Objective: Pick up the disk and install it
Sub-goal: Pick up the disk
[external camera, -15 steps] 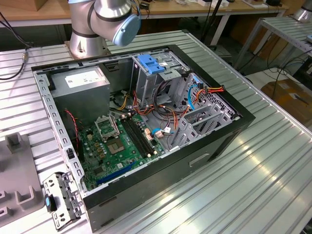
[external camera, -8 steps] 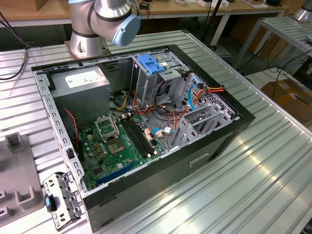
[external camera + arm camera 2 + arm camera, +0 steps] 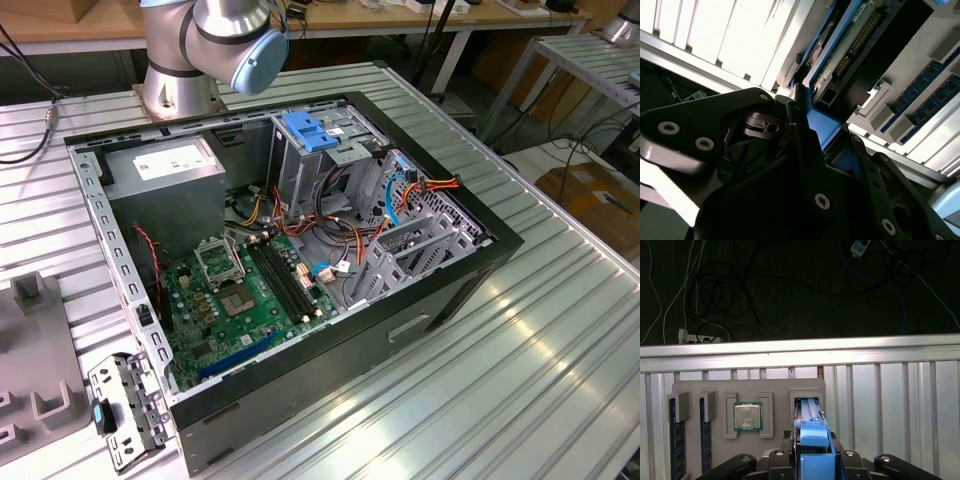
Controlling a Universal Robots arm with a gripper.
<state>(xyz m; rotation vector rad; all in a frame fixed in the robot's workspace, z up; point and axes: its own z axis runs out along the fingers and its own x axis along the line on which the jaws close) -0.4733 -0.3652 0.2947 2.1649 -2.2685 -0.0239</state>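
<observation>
Fingers (image 3: 799, 130) clenched on the blue rail of the disk (image 3: 815, 440), standing upright in a slot of the grey holder (image 3: 775, 390) on the worktop (image 3: 890, 405). Risk: jamming against the slot wall if pulled off-axis, or slipping from so narrow a hold.

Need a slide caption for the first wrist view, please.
Claw at the blue-railed disk, standing on edge in its slot of the grey tray, beside a processor chip.
</observation>
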